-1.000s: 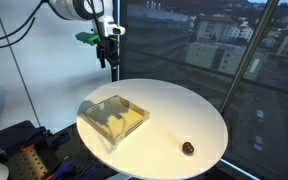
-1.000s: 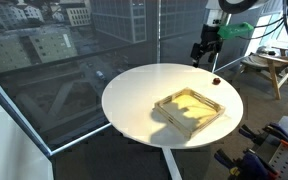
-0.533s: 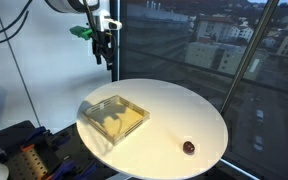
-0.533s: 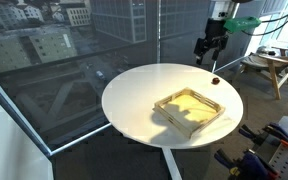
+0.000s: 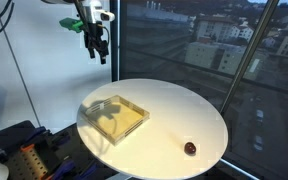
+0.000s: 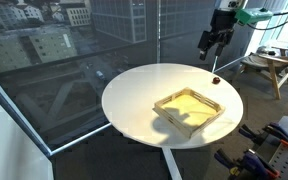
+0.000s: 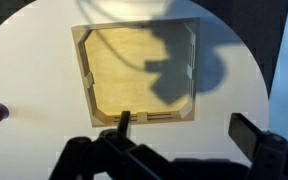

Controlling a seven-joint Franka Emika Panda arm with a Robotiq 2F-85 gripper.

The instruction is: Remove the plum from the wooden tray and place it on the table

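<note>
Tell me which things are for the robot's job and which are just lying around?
For the job: plum, wooden tray, table, the robot's open fingers.
Just lying around: wooden chair, big windows.

Floor-to-ceiling windows [image 6: 74,60] with dark mullions look down on city buildings [image 6: 34,30] in dim, bluish daylight, seen in both exterior views. Next to the windows, a plain white wall [image 5: 44,70] rises in an exterior view. A pale wooden chair [image 6: 267,66] stands close by the windows, and black-and-blue equipment [image 6: 279,140] sits farther back from the windows.
</note>
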